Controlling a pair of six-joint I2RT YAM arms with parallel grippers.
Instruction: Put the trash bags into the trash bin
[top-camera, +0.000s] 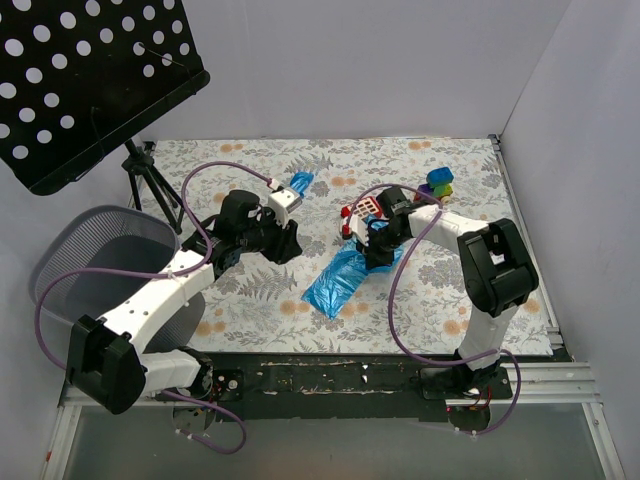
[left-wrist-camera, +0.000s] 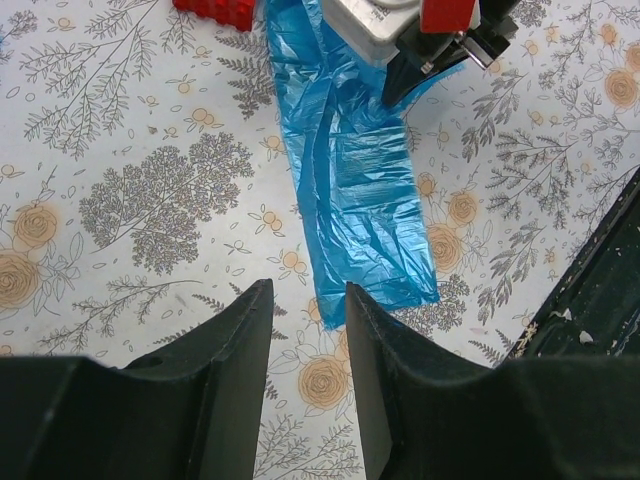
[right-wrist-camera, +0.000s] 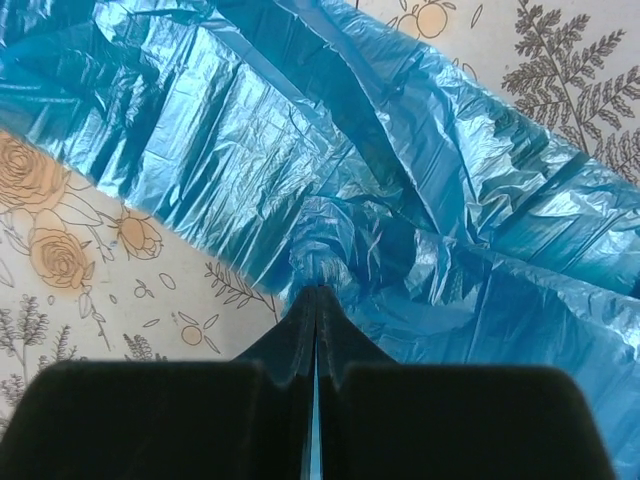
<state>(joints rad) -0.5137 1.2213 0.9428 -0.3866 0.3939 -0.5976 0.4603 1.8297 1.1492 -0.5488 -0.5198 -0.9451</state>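
Note:
The blue trash bag (top-camera: 338, 283) lies stretched out on the floral cloth in the middle of the table. My right gripper (top-camera: 378, 258) is shut on its upper end, and the film (right-wrist-camera: 330, 150) bunches up at the closed fingertips (right-wrist-camera: 317, 290). My left gripper (top-camera: 293, 250) hovers just left of the bag, pointing at it. It is open, and cloth and a lower corner of the bag show between its fingers (left-wrist-camera: 308, 300). The bag's lower end (left-wrist-camera: 370, 230) lies just beyond them. The trash bin (top-camera: 70, 262) of grey wire mesh stands at the far left, partly under my left arm.
A red toy block (top-camera: 358, 213) lies beside the right gripper, and a multicoloured brick car (top-camera: 437, 183) sits behind it. A small blue piece of film (top-camera: 300, 183) lies at the back centre. A black perforated music stand (top-camera: 90, 70) on a tripod (top-camera: 150, 185) overhangs the back left.

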